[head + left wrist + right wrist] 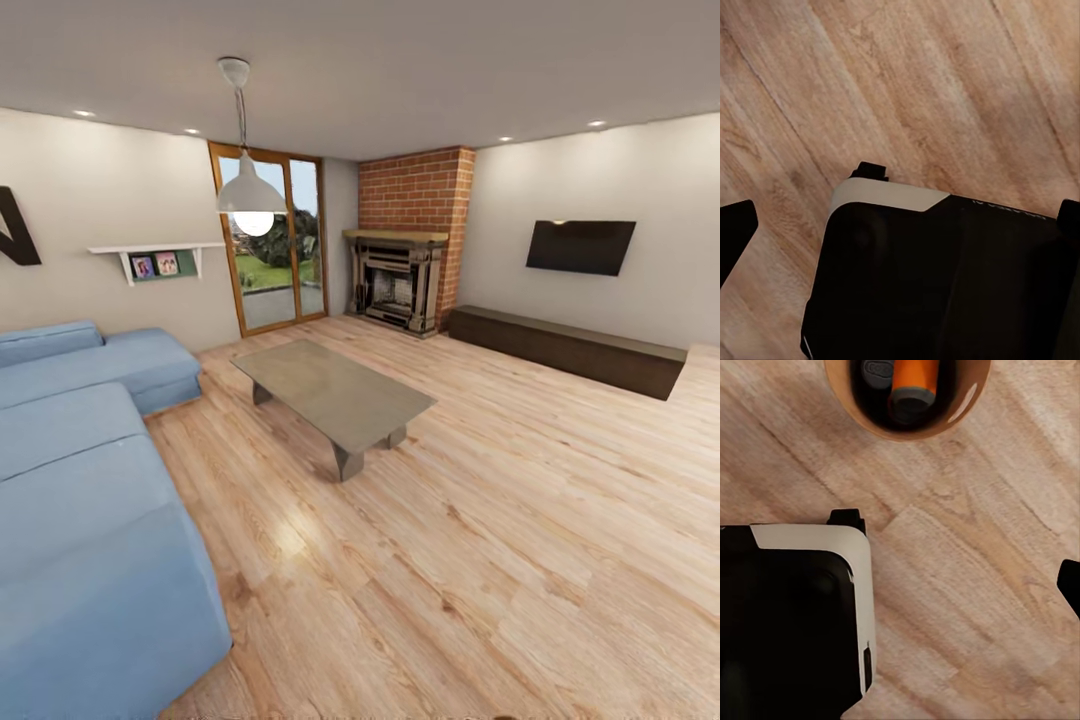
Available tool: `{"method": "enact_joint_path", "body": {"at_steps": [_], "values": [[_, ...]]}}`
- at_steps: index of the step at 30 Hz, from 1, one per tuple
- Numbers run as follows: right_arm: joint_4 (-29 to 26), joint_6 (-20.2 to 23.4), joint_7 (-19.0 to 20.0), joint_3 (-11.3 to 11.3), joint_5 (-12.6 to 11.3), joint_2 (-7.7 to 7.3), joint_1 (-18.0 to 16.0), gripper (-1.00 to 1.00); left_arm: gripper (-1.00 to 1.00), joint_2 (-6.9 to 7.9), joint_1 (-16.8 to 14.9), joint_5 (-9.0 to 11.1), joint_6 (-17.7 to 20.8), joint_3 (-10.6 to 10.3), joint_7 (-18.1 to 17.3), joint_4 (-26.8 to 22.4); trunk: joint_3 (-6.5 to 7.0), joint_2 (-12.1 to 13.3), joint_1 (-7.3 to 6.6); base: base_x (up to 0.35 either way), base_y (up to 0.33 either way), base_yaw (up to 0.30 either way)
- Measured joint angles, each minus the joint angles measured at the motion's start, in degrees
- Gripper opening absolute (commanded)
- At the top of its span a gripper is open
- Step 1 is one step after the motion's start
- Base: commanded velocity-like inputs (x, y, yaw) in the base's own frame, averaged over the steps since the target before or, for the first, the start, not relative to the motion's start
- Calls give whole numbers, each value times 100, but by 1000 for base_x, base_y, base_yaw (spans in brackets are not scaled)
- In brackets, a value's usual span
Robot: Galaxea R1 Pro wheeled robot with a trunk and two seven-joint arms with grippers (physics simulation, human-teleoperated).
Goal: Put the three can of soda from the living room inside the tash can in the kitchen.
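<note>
A: Looking across the living room: blue sofa (70,480) at the left, low grey surface (335,395) mid-floor, brick fireplace (405,265) beyond, wall TV (580,246) to the right. Anything orange on that surface or on the wood floor (480,560)?

B: Nothing orange to be made out there from the head view.

A: And the brown bin?

B: Found in the right wrist view. Brown bin (960,416) standing on light wood boards, near the robot base (795,615) but apart from it. Inside, one orange can (916,371) against the dark wall, with the grey round top of a second can (877,367) just beside it.

A: A third?

B: Cannot tell. Part of the bin cut off by the picture's edge.

A: End effectors?

B: Left end effector (904,229) spread wide, dark fingertips (736,236) at opposite edges of its view, with the base and bare floor behind the gap. Right end effector (900,585): one fingertip (1071,585) visible, the other lost against the black base, so impossible to say whether spread or pressed together. Nothing seen pinched in either.

A: Progress, then?

B: Probably well along, with at least two of the three cans in. Left to do, as a judgement only: account for the third can. Worth checking too whether those boards under the bin belong to the kitchen, since much like the living-room floor.
</note>
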Motion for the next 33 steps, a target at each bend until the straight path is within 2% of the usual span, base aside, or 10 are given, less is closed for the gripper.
{"method": "enact_joint_path", "body": {"at_steps": [33], "values": [[7, 0, 0, 4, -13, 36, 0, 100, 100, 0, 0, 0, 0, 0, 0, 0, -297, 0, 0, 0, 0, 0]]}}
